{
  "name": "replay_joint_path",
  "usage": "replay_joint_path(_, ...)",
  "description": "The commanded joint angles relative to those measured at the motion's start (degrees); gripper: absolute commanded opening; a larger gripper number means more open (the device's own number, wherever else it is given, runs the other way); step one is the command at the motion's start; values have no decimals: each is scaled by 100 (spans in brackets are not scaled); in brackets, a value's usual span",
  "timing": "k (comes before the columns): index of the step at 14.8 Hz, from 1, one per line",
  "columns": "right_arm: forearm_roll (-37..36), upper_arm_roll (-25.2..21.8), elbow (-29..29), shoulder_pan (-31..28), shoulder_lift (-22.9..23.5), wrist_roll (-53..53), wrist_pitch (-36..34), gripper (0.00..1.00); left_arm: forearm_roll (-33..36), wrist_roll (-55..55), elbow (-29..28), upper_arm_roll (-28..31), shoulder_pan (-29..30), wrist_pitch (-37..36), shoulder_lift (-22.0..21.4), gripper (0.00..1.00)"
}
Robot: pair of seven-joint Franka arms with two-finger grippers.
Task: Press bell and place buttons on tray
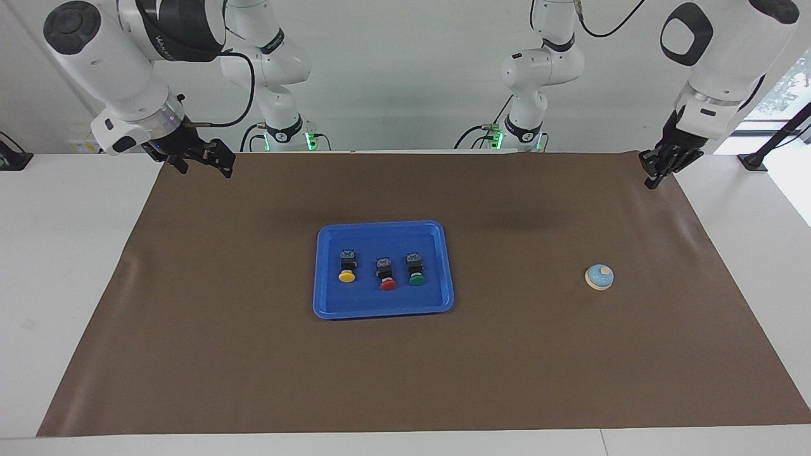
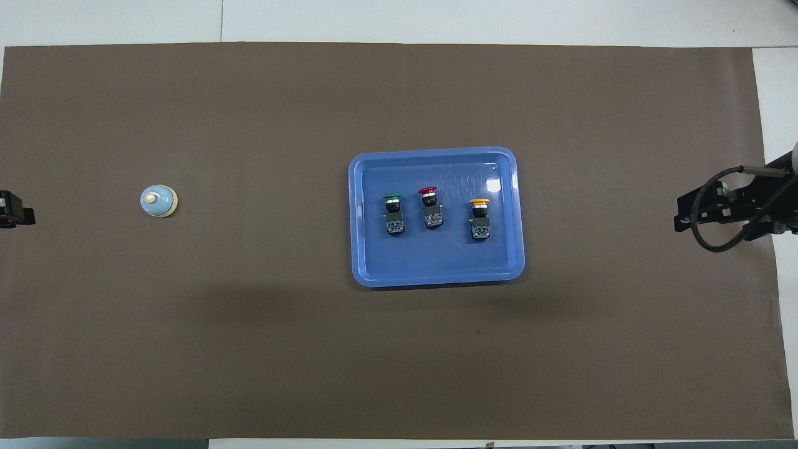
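Note:
The blue tray (image 1: 380, 228) (image 2: 436, 277) lies mid-table on the brown mat. Three buttons lie in it side by side: yellow (image 1: 346, 266) (image 2: 480, 219), red (image 1: 386, 274) (image 2: 430, 207) and green (image 1: 415, 269) (image 2: 393, 214). The light-blue bell (image 1: 599, 277) (image 2: 158, 201) sits on the mat toward the left arm's end, apart from the tray. My left gripper (image 1: 651, 182) (image 2: 12, 215) hangs shut and holding nothing over the mat's edge at that end. My right gripper (image 1: 206, 161) (image 2: 686, 215) hangs open over the mat's edge at the right arm's end.
The brown mat (image 1: 253, 354) covers most of the white table (image 1: 63, 253). Both arm bases (image 1: 526, 126) stand at the robots' edge of the table. A black cable (image 2: 717, 240) loops off the right wrist.

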Motion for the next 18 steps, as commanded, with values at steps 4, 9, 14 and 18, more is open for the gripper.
replay_joint_path(4, -41, 66, -169, -30, -169, -120, 68, 100, 51, 77, 319, -14, -10, 767, 1387, 0)
replay_joint_path(9, -41, 74, -169, -39, -169, -120, 68, 100, 51, 69, 66, -14, -36, 1418, 1838, 0)
replay_joint_path(14, -41, 65, -169, -39, -169, -120, 68, 100, 51, 69, -23, -23, -63, 1454, 1881, 0)
replay_joint_path(18, -41, 65, -169, -39, -169, -120, 68, 100, 51, 69, -75, -23, -80, 1638, 1978, 0)
